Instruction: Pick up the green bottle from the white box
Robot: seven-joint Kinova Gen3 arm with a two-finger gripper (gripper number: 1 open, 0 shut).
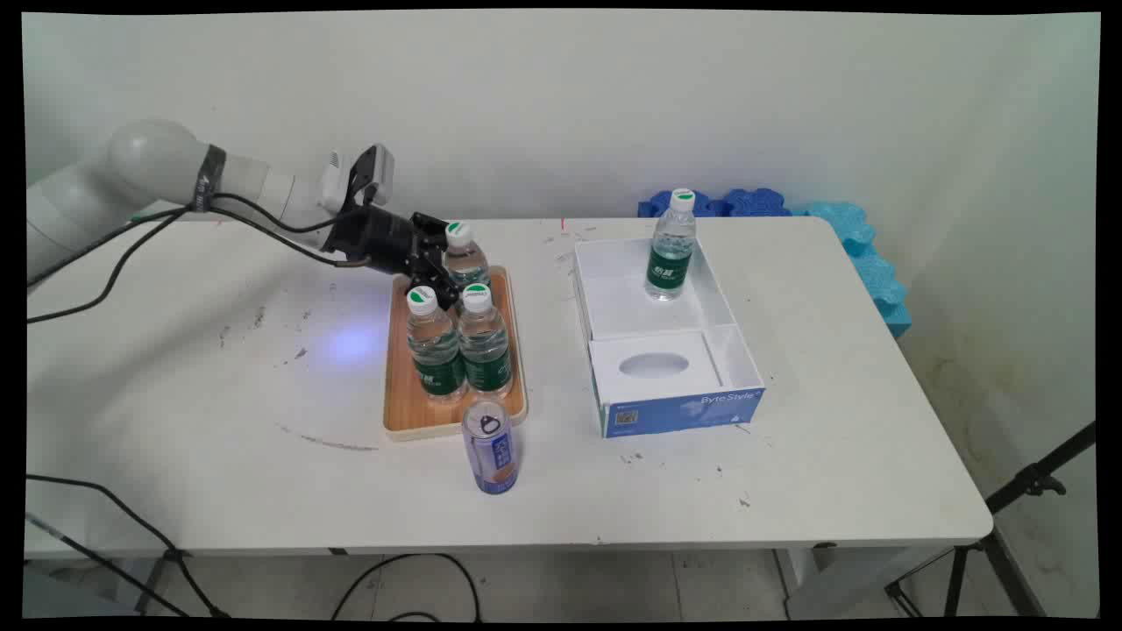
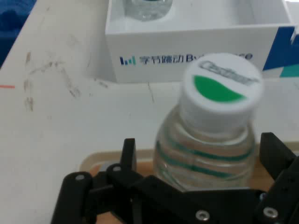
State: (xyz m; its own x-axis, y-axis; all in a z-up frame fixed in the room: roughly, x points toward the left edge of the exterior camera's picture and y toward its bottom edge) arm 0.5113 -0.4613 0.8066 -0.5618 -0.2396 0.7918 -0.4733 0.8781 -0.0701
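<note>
A blue-and-orange drinks can (image 1: pixel 491 451) with its pull-tab up stands nearest the camera on the scuffed white table (image 1: pixel 219 421), just off the front edge of a rectangular wooden tray (image 1: pixel 405 405). Farther right lies an open white cardboard box (image 1: pixel 666 350) with a blue printed front, one clear green-labelled water bottle (image 1: pixel 671 248) upright in its rear compartment, a placement that suggests sorting. On the tray stand three more such bottles: a front pair (image 1: pixel 458 343) side by side and a rear white-capped bottle (image 2: pixel 208 140) behind them. The white arm reaches in low from the left, slanting down toward the table, its black two-finger gripper (image 2: pixel 201 158) at that rear bottle's shoulder. From the hand camera the fingers (image 2: pixel 128 156) stand on either side of the bottle with a gap showing at each side, so the jaws appear released, bracketing the bottle rather than squeezing it
</note>
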